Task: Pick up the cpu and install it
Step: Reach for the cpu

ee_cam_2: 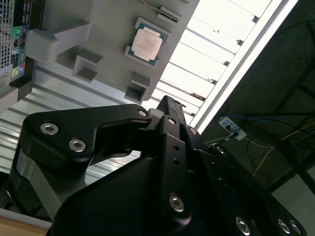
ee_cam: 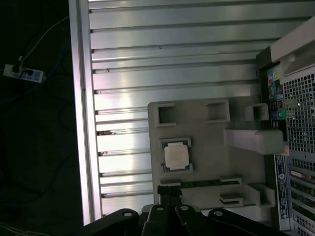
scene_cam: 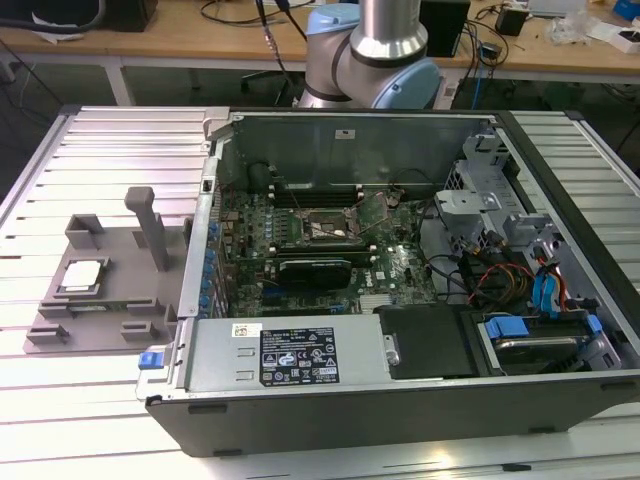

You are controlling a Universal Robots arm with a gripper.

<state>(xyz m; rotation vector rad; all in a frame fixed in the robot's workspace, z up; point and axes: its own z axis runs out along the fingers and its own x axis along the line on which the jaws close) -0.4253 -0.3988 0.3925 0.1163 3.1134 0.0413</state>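
Note:
The cpu (scene_cam: 82, 275) is a small silvery square chip lying flat in a recess of the grey plastic tray (scene_cam: 110, 305), on the exterior view's left beside the open computer case. Both wrist views look down on the cpu (ee_cam_2: 149, 41) (ee_cam: 176, 156) resting in the tray (ee_cam_2: 106, 22) (ee_cam: 211, 147). My gripper (ee_cam_2: 165, 110) (ee_cam: 170, 216) shows as black linkage parts hanging well above the tray, apart from the chip. Inside the case, the black socket frame (scene_cam: 322, 228) sits on the green motherboard. The arm (scene_cam: 375, 45) rises behind the case.
The open case (scene_cam: 400, 380) has tall metal walls, a silver-grey power supply (scene_cam: 300, 355) at the front, and drive bays with blue clips and cables (scene_cam: 540, 290) on the exterior view's right. The tray carries upright grey blocks (scene_cam: 150, 225). The ribbed metal table (scene_cam: 120, 140) ends near the tray.

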